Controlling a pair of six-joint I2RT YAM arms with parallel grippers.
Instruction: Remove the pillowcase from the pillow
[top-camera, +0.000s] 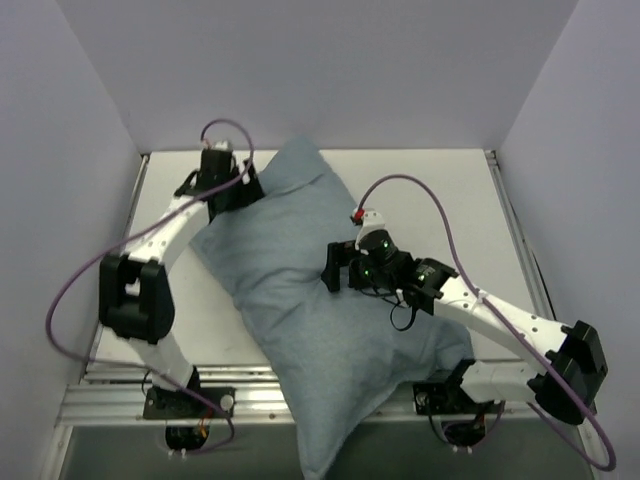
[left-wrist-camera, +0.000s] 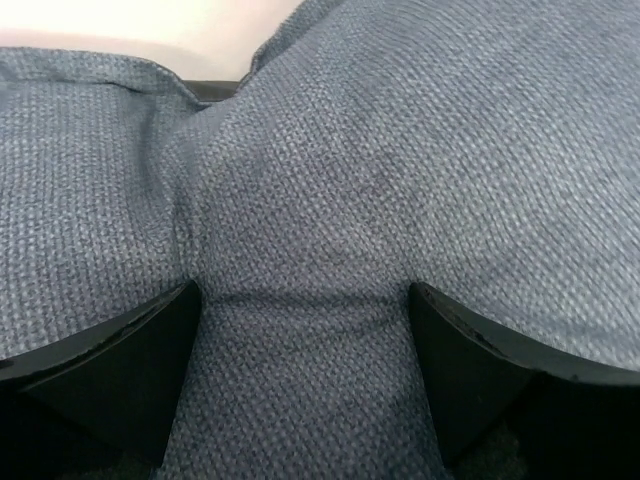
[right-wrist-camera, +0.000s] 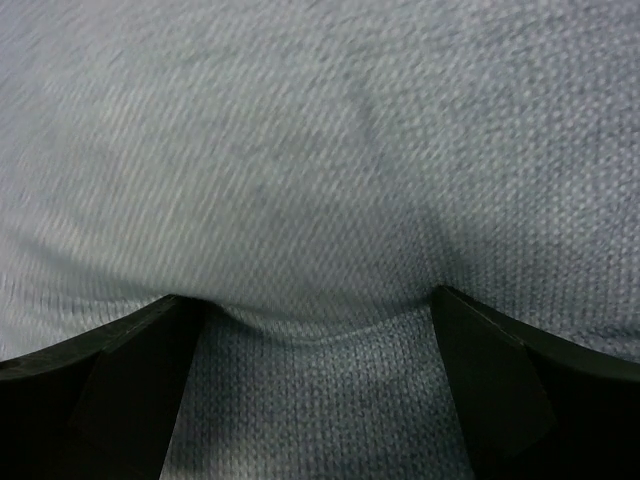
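The pillowcase (top-camera: 300, 310) shows its plain pale blue-grey face and lies diagonally across the table, plump and filled. The white pillow is hidden inside it. My left gripper (top-camera: 243, 192) is at the far left edge of the pillowcase, jaws apart, with the cloth (left-wrist-camera: 330, 180) bulging between its fingers (left-wrist-camera: 120, 370). My right gripper (top-camera: 333, 268) presses onto the middle of the pillowcase, jaws apart, with cloth (right-wrist-camera: 300, 160) swelling between its fingers (right-wrist-camera: 500, 390). Neither wrist view shows a pinched fold.
The white table (top-camera: 440, 190) is walled at the back and both sides. The pillowcase's near corner (top-camera: 320, 450) hangs over the front metal rail (top-camera: 120, 400). Purple cables loop beside both arms.
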